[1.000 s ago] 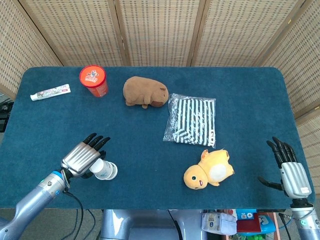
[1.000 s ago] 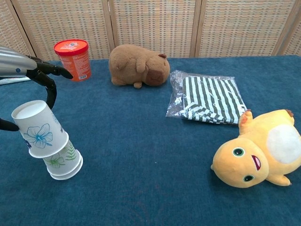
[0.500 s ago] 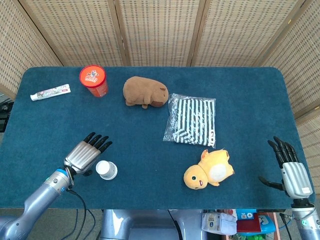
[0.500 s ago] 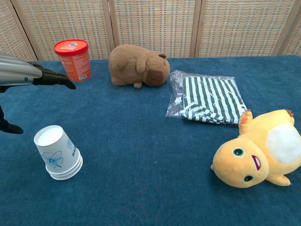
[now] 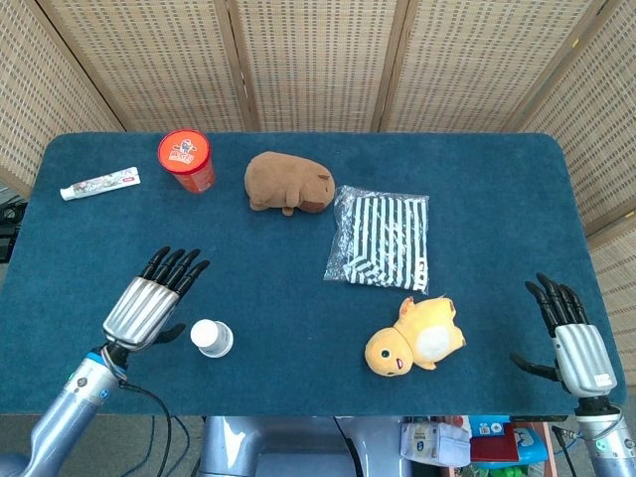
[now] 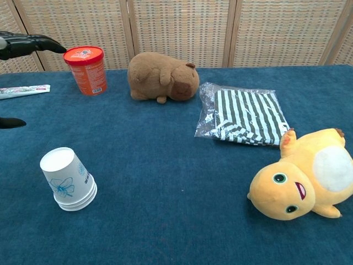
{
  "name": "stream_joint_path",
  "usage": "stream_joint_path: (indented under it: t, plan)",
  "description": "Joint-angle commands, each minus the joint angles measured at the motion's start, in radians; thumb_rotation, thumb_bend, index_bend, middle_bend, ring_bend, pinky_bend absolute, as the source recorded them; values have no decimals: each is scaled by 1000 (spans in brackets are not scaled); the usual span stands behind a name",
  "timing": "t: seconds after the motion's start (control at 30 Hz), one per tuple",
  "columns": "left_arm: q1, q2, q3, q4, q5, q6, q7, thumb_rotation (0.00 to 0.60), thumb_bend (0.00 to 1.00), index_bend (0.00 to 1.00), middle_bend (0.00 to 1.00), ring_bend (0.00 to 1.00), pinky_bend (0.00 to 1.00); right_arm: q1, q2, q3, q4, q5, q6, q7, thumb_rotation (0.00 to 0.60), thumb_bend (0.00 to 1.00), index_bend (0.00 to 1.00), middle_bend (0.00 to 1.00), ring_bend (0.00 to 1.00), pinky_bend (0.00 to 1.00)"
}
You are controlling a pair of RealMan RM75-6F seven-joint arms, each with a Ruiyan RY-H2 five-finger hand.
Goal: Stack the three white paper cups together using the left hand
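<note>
Woven wicker screens (image 5: pixel 318 60) stand behind the table I am working at; the tabletop (image 5: pixel 497 199) is covered in dark blue cloth.

Items, left to right:

1. Toothpaste tube (image 5: pixel 99 184), lying flat near the far left corner.
2. My left hand (image 5: pixel 149 303), near the front left corner, fingers straight and spread, holding nothing; it is just beside the cups and not touching them. In the chest view only its dark fingertips (image 6: pixel 33 43) show at the left edge.
3. Red tub (image 5: pixel 186 160) with a printed lid, upright by the far edge, just right of the tube.
4. Stack of white paper cups (image 5: pixel 212 338), near the front edge, left of centre. The chest view shows the cups nested (image 6: pixel 67 179), mouths down on the cloth, bottoms up, the stack leaning to the left, a blue flower printed on the outer cup.
5. Brown plush animal (image 5: pixel 287 184), lying toward the far edge, left of centre.
6. Striped cloth in a clear bag (image 5: pixel 380 238), flat near the middle.
7. Yellow plush dinosaur (image 5: pixel 414 338), on its back near the front edge, just in front of the bag.
8. My right hand (image 5: pixel 574 338), at the front right corner, fingers extended and apart, holding nothing.
</note>
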Motion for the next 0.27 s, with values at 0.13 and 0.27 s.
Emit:
stream_joint_path:
  t: [0.13, 0.27]
  plan:
    - [205, -181, 58, 219, 173, 215, 5, 600, 234, 0, 0, 0, 0, -1, 5, 2, -15, 2, 3, -15, 600, 47, 0, 0, 0, 0]
    - [261, -214, 63, 266, 199, 264, -57, 600, 234, 0, 0, 0, 0, -3, 6, 3, -21, 0, 10, -23, 600, 47, 0, 0, 0, 0]
